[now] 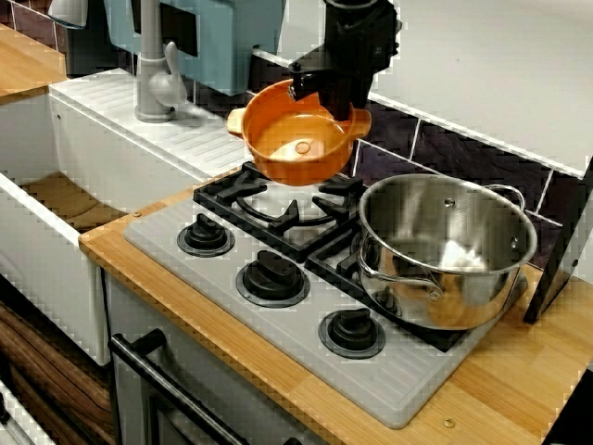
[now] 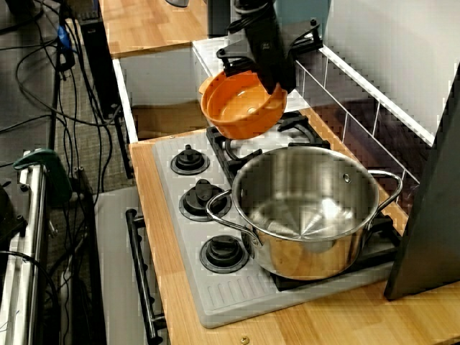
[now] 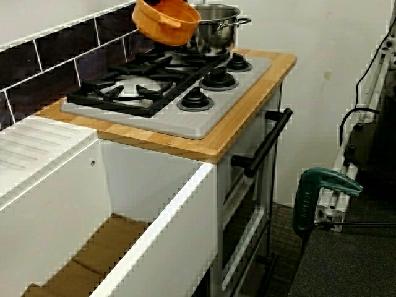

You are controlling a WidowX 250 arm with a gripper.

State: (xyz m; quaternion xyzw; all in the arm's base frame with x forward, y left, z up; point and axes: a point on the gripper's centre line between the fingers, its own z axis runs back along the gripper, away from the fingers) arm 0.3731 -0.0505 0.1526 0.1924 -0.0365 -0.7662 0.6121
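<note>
Sink: the white sink (image 1: 42,260) is at the left end of the counter (image 1: 519,371), with a grey tap (image 1: 153,74) on the ribbed board behind it.
Stove: the grey stove (image 1: 394,385) lies on the counter right of the sink, with three black knobs (image 1: 272,275) in a row along its front edge.
Orange bowl: the orange bowl (image 1: 296,144) hangs in the air over the stove's back left grate (image 1: 269,209). It is tilted, its opening turned toward the front edge. In the view from the sink's end, the bowl (image 3: 166,21) is clear of the grate.
Claw: the black claw (image 1: 335,104) comes down from above and is clamped on the bowl's far rim.
Steel pot: the steel pot (image 1: 445,250) stands upright on the right burner, just right of the bowl and not touching it.
</note>
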